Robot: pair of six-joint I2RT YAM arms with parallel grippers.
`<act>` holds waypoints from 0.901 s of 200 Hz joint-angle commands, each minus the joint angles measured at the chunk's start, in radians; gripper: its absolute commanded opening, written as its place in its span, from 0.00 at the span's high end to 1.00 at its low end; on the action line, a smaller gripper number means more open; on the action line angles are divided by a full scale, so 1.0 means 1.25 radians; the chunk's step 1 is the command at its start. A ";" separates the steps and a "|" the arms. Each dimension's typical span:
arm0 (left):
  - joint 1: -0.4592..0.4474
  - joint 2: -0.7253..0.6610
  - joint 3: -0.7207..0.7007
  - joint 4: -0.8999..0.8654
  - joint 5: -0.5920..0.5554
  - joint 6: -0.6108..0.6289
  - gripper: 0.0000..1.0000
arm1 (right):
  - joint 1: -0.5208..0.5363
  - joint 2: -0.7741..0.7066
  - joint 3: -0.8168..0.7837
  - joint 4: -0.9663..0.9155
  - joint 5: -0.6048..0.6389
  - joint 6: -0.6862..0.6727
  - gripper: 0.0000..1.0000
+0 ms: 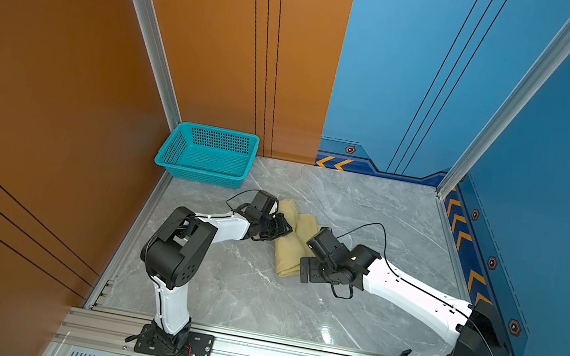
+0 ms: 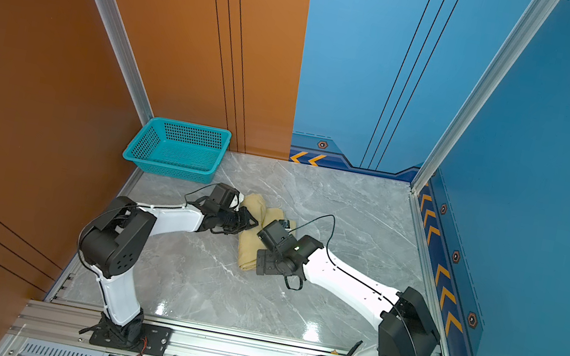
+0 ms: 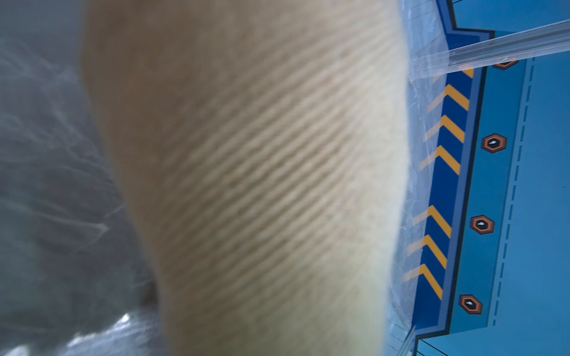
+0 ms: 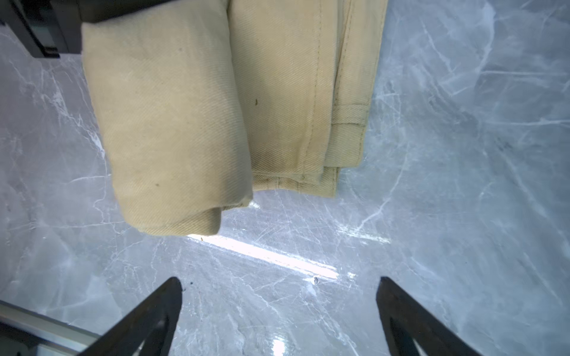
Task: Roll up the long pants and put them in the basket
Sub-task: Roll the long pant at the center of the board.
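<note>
Where pressed against the left wrist lens, blurs into tan weave and hides the fingers of the left gripper (image 1: 285, 229); cannot tell its hold on the long pants (image 1: 293, 247). Half rolled mid-table (image 1: 369, 209), between both arms. Left elbow bent, tip at the roll. Right arm stretched low, with the right gripper (image 4: 277, 280) spread wide, empty, above bare marble just off the cloth's end.

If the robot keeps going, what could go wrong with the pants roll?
The open right end effector holds nothing, so only the left end effector seems to pinch the tan cotton long pants; the roll might loosen. The flat waistband part is not yet rolled and could slide on the smooth grey marble tabletop, leaving a crooked roll.
</note>
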State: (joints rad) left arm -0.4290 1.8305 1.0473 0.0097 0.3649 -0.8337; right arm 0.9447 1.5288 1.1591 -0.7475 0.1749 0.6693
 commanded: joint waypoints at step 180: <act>-0.084 0.062 0.232 -0.570 -0.038 0.194 1.00 | 0.335 0.669 0.613 -0.448 0.690 0.238 0.00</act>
State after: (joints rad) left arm -0.5270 1.8938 1.3361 -0.6033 0.2737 -0.6094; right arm 1.3849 2.3375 1.8973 -1.1725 0.9455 0.9104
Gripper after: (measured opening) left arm 0.295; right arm 0.999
